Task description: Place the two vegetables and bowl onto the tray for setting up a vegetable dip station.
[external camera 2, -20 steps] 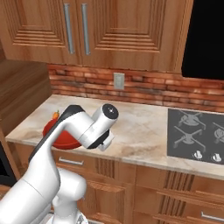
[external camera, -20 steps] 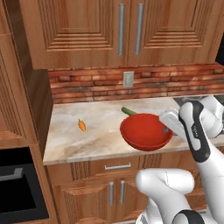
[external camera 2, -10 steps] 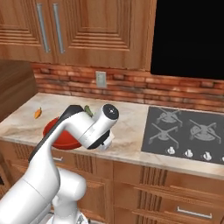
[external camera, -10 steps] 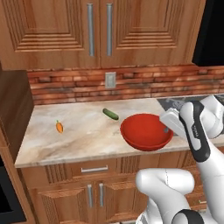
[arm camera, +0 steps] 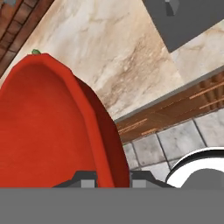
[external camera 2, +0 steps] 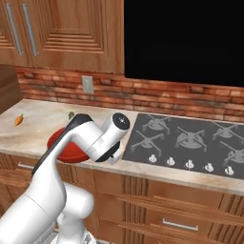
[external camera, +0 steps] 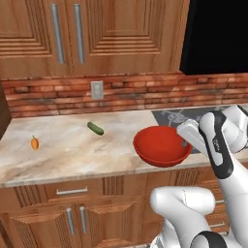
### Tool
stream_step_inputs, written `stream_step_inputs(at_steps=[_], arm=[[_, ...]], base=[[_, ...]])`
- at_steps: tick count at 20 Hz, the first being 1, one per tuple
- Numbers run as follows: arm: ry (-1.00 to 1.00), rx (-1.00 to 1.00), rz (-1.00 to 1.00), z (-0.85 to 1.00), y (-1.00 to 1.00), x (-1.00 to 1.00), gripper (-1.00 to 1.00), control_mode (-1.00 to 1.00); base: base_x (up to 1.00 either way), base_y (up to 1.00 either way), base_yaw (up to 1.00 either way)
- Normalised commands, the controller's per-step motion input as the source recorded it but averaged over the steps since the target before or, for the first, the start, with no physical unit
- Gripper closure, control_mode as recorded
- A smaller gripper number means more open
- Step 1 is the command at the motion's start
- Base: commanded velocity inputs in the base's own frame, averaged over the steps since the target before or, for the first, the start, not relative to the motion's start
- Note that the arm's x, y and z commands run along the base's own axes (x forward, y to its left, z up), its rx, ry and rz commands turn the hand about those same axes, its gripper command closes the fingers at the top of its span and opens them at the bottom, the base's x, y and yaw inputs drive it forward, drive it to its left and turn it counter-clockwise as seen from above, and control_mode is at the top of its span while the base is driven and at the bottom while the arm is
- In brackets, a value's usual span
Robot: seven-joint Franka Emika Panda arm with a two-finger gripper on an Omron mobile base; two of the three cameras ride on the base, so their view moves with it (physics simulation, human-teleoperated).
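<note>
Hand view — gripper (arm camera: 113,177) pinching the red bowl (arm camera: 48,127) by its rim. Left base view adds cucumber (external camera: 95,128) and carrot (external camera: 35,143) on the counter (external camera: 72,155), left of the bowl — carrot farthest.

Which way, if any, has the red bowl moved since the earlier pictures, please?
Yes. The red bowl, held in the gripper, has gone right along the counter, away from the cucumber, toward the stovetop.
</note>
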Motion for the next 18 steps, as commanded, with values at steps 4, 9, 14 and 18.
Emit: stream_step_inputs(at_steps=[4,9,14,18], arm=[[0.00,0.00,0.00,0.00,0.00,0.00,1.00,1.00],[0.00,0.00,0.00,0.00,0.00,0.00,1.00,1.00],[0.00,0.00,0.00,0.00,0.00,0.00,1.00,1.00],[0.00,0.00,0.00,0.00,0.00,0.00,1.00,1.00]], base=[[0.00,-0.63,0.00],[0.00,-0.63,0.00],[0.00,-0.62,0.00],[0.00,-0.62,0.00]])
